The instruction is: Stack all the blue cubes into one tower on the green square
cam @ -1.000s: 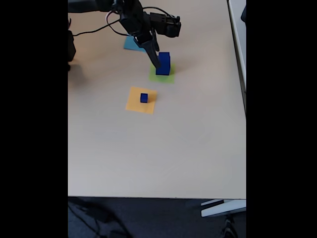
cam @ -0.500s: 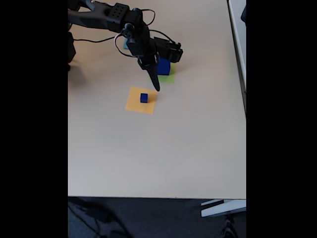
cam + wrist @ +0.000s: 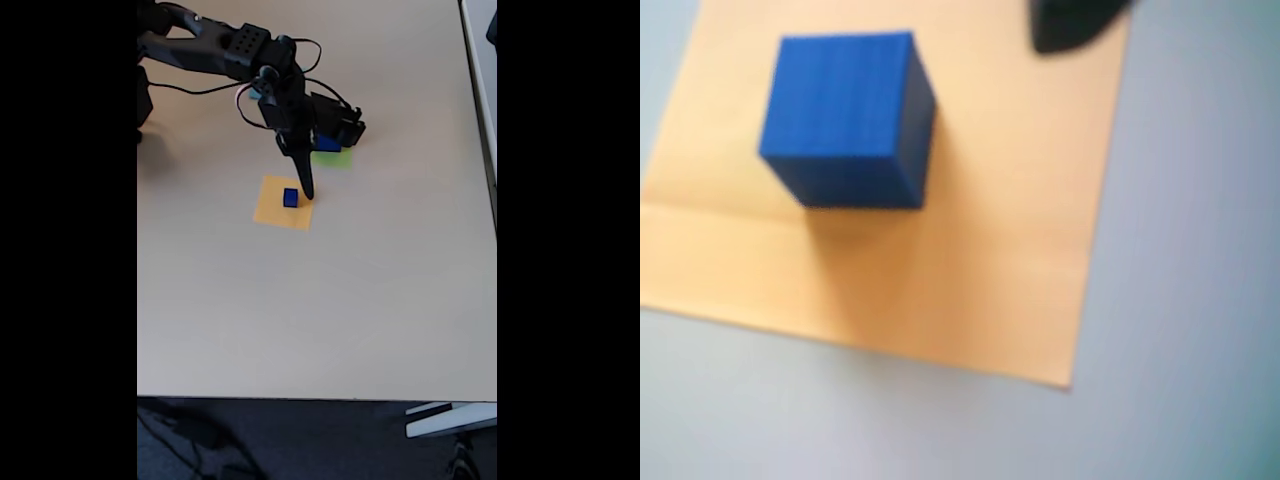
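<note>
Claw low beside small cube on orange square

Fixed view, L to R: orange square w/ small blue cube on it, gripper tip just R of the cube, nothing held; can't tell if jaws are apart or closed. Further back & R: green square w/ blue cube on it, partly behind arm. Wrist view: small cube sits upper L on the orange paper, dark fingertip at top R.

Pale table – an orange-yellow paper square lies flat on it, upper centre.
</note>
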